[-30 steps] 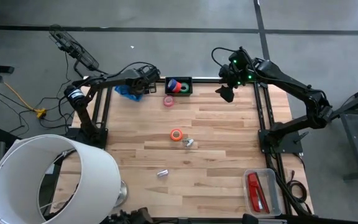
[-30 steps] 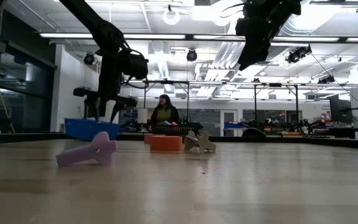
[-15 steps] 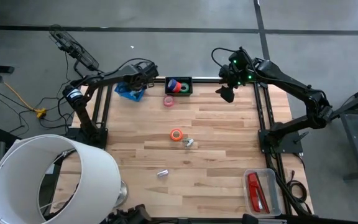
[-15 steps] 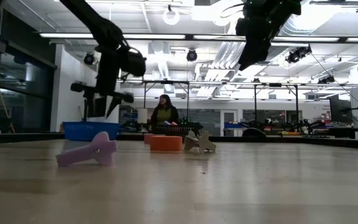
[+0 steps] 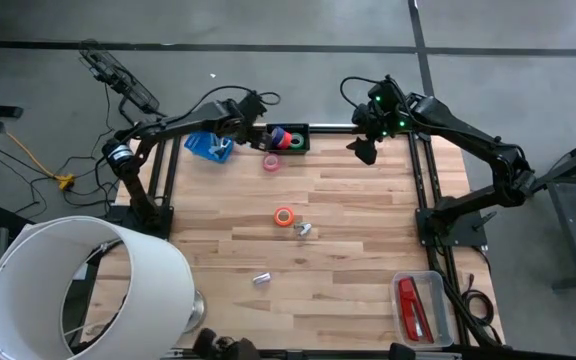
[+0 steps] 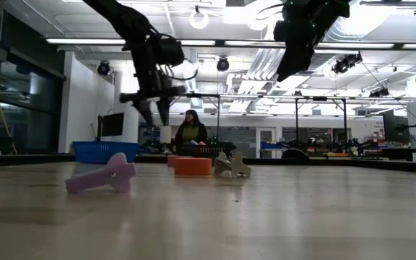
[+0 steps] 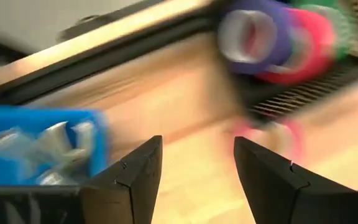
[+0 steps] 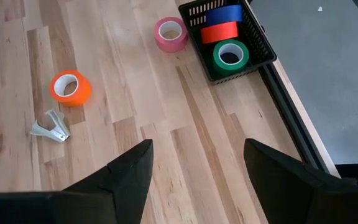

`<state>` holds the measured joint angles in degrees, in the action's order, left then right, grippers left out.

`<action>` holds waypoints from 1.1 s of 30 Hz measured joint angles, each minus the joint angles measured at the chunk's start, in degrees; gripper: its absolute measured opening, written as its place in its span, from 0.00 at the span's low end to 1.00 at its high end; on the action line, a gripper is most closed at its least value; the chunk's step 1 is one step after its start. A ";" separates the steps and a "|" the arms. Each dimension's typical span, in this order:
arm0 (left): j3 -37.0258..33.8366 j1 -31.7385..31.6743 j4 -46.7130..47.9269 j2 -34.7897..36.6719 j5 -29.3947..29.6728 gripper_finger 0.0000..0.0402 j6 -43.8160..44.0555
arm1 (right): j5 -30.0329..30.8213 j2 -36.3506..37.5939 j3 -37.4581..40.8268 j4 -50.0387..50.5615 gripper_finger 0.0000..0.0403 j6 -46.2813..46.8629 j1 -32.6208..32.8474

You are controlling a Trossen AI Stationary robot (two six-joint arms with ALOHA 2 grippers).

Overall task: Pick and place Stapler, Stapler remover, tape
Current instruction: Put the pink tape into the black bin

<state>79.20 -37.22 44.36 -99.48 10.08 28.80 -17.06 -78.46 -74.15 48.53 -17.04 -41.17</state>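
My left gripper (image 5: 256, 130) (image 7: 197, 146) is open and empty, in the air between the blue basket (image 5: 208, 147) of silvery staple removers and the black basket (image 5: 288, 138) of tape rolls. A pink tape roll (image 5: 271, 162) (image 8: 170, 33) lies flat just before the black basket. An orange roll (image 5: 284, 216) (image 8: 71, 87) and a staple remover (image 5: 304, 230) (image 8: 50, 129) lie mid-table, and another remover (image 5: 261, 279) lies nearer. The red stapler (image 5: 409, 305) lies in a clear tray at the near right corner. My right gripper (image 5: 364, 150) (image 8: 197, 149) hangs open by the far right edge.
A large white cylinder (image 5: 78, 290) stands over the near left corner. The black basket (image 8: 229, 37) holds blue, red and green rolls. Metal frame rails (image 5: 423, 190) run along the table's right side. Bare wood lies between the orange roll and the right rail.
My left gripper has swung from above the blue basket toward the table's right, rising a little, and now hangs beside the black basket. Its wrist view is blurred by the motion. The right arm and all the things on the table have stayed put.
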 joint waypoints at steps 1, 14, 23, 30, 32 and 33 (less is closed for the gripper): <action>0.00 0.42 -1.12 0.00 -2.01 0.49 -1.95 | 0.00 0.00 0.00 -0.04 0.60 0.00 0.00; -0.15 7.06 -4.37 0.00 -8.06 0.49 -26.51 | -0.01 0.00 0.00 -0.19 0.60 -0.22 0.00; -0.28 11.09 -4.74 -1.15 -8.10 0.49 -45.05 | -0.02 0.00 0.00 -0.23 0.60 -1.03 0.01; -0.27 11.00 -5.87 -5.82 -10.42 0.46 -45.14 | -0.02 0.00 0.00 -0.37 0.60 -1.03 0.02; -0.25 11.01 -6.72 -7.25 -10.45 0.44 -46.01 | -0.02 0.00 0.00 -0.39 0.60 -1.03 0.02; -0.24 11.01 -7.37 -8.03 -10.54 0.43 -46.68 | -0.02 0.00 0.00 -0.37 0.60 -1.02 0.02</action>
<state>78.96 -26.22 36.99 -107.52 -0.46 -17.88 -17.08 -78.46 -74.15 48.16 -18.06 -41.15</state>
